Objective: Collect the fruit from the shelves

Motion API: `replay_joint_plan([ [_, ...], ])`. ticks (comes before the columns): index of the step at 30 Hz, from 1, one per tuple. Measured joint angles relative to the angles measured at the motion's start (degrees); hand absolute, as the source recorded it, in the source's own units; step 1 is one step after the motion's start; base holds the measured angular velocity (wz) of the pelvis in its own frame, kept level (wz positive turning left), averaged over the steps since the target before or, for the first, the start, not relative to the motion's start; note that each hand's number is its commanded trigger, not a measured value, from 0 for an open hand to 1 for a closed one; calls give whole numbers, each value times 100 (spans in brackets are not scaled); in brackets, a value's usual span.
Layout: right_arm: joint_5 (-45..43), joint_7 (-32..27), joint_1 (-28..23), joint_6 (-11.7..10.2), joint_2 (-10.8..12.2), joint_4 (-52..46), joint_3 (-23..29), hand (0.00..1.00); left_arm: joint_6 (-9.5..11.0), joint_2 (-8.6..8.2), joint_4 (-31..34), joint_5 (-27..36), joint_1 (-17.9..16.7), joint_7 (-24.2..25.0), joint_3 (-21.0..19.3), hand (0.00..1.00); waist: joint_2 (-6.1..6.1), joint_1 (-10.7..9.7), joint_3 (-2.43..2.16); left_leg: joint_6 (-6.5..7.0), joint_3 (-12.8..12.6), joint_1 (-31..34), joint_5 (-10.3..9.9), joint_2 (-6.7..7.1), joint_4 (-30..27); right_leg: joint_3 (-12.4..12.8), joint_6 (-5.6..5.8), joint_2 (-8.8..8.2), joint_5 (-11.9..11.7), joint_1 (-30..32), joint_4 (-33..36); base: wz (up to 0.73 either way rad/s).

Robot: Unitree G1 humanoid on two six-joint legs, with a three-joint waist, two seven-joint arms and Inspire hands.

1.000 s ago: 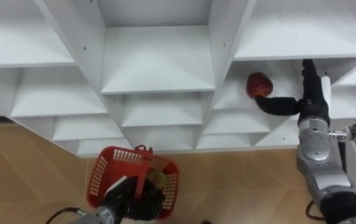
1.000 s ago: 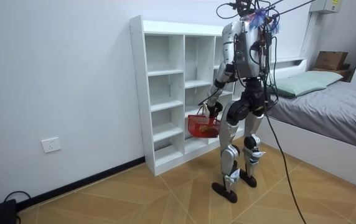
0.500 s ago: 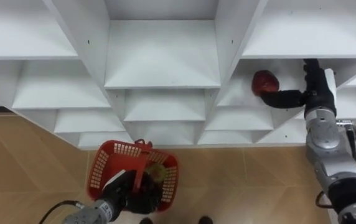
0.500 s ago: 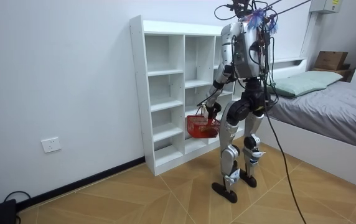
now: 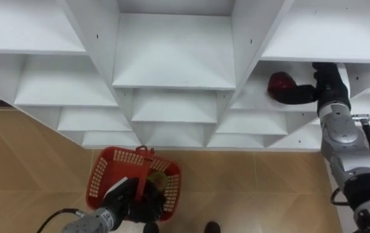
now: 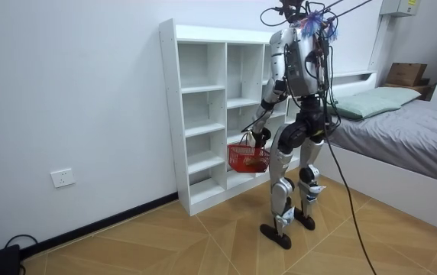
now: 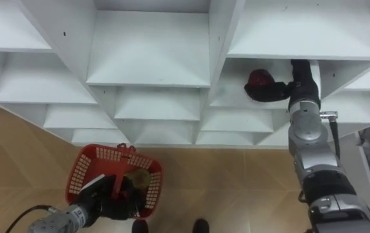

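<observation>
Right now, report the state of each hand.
Left hand: shut on the handle of the red basket.
Right hand: against the red apple on the shelf; open.

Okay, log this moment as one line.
right hand: touching red fruit on shelf | left hand: gripping red basket handle | yellowish fruit in basket

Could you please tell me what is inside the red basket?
A yellowish-green fruit lies in the red basket; the left hand gripping its handle hides part of the inside.
</observation>
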State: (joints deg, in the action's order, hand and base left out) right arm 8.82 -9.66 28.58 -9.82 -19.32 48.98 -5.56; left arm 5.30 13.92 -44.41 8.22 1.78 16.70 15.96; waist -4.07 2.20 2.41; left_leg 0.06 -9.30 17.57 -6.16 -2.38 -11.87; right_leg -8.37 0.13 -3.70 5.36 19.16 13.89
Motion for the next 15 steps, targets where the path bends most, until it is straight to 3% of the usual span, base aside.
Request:
replay_joint_plan([
  [5, 21, 131, 0, 126, -3, 173, 1, 0, -58, -1, 1, 0, -7, 4, 10, 100, 3, 11, -1, 0, 6, 1, 0, -1, -62, -15, 0, -12, 0, -1, 65, 0],
  [15, 42, 264, 20, 119, -26, 510, -1, 0, -66, -46, 0, 4, 7, 7, 227, 100, 53, 167, -25, 14, 7, 4, 26, -3, -86, -17, -22, -14, -18, -1, 82, 0],
])
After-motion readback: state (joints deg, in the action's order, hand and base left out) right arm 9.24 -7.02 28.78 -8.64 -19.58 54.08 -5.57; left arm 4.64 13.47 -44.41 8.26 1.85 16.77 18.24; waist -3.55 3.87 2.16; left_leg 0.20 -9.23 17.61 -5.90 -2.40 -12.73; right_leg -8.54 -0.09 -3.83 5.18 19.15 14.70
